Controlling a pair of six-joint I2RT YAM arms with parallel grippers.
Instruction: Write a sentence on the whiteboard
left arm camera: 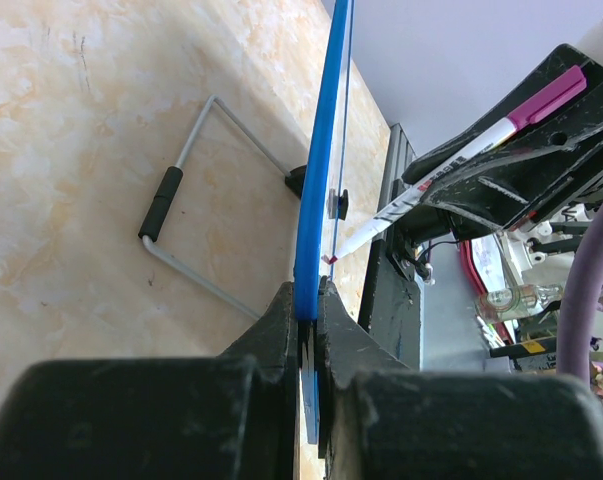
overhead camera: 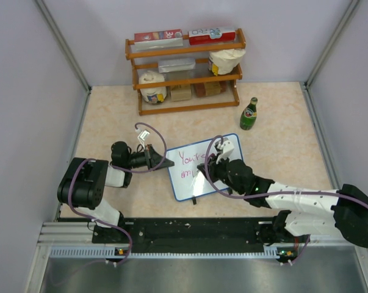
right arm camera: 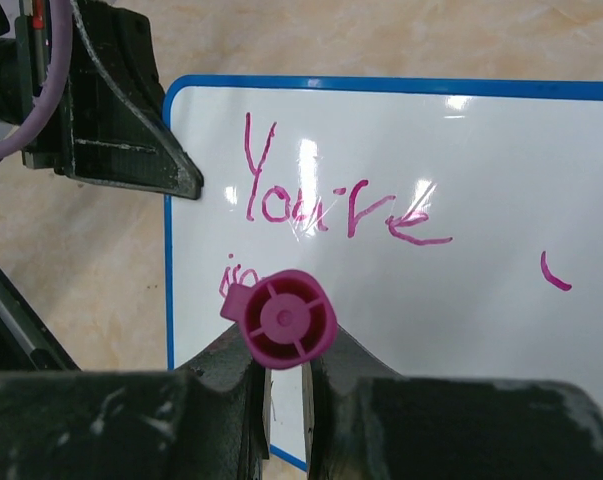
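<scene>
The whiteboard (overhead camera: 211,174) stands propped at a slant in the middle of the table, blue-framed, with "You're" in pink on it and the start of a second line below. My left gripper (overhead camera: 165,163) is shut on its left edge; the left wrist view shows the blue frame (left arm camera: 321,150) pinched between the jaws of that gripper (left arm camera: 309,310). My right gripper (overhead camera: 203,173) is shut on a pink marker (right arm camera: 284,318), seen end-on from its cap end against the board face (right arm camera: 461,150). The marker (left arm camera: 461,160) slants down to the board with its tip at the surface.
A wooden shelf (overhead camera: 187,70) with boxes and jars stands at the back. A green bottle (overhead camera: 249,114) stands right of it, behind the board. The board's wire stand (left arm camera: 181,190) lies on the table behind it. Grey walls close in both sides.
</scene>
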